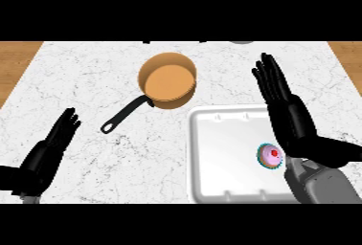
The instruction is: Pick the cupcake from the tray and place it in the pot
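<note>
The right hand, fingers straight and holding nothing, hovers beside the pink-frosted cupcake and risks toppling it on the white tray.

A white marble counter with grey veining fills the view, with brown wood at both upper corners.

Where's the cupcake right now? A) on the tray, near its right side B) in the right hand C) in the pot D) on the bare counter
A: the cupcake sits on the white tray, beside the open right hand, apart from the pot.
</note>
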You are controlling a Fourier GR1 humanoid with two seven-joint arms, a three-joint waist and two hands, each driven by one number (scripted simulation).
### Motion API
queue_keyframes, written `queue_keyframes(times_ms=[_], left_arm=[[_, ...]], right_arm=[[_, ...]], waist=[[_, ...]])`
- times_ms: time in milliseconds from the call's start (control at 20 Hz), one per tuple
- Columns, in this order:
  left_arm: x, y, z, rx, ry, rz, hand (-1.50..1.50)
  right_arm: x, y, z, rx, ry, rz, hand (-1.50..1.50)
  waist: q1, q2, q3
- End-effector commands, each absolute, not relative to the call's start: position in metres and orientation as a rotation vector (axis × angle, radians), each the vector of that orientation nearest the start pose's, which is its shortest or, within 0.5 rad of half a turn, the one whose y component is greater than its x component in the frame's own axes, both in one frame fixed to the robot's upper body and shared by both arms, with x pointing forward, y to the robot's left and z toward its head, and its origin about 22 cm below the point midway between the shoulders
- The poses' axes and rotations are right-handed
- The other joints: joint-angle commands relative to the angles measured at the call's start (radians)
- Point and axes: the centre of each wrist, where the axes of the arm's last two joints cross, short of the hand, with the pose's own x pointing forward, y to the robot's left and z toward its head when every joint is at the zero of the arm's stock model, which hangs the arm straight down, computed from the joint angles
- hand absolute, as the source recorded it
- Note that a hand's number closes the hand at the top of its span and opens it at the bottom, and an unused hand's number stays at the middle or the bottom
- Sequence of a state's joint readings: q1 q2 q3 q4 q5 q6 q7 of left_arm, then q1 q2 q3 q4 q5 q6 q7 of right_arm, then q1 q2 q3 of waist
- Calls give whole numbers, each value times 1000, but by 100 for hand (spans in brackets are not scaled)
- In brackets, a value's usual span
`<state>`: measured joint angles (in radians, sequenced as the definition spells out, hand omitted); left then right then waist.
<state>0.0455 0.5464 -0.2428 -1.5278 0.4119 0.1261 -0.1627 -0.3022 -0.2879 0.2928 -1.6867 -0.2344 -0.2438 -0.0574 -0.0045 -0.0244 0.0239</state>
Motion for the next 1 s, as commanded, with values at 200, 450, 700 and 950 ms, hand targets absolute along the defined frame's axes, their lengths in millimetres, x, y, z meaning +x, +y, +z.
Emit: queue_keyframes(times_ms=[200, 450, 700, 950], left_arm=[[221, 305, 8, 211, -1639, 50, 0], [217, 294, 1, 212, -1641, 145, 0], [228, 252, -3, 172, -1695, 110, 0], [228, 230, 4, 131, -1696, 53, 0]], right_arm=[[246, -268, 140, -494, -2366, 227, 150], [208, -342, 75, -1162, -1975, -45, -150], [148, -279, 65, -1215, -2209, -72, -150], [87, -240, 53, -1248, -2082, 22, -150]], waist=[[-115, -23, -24], [-161, -2, -23], [-81, 12, -24], [-30, 21, -26]])
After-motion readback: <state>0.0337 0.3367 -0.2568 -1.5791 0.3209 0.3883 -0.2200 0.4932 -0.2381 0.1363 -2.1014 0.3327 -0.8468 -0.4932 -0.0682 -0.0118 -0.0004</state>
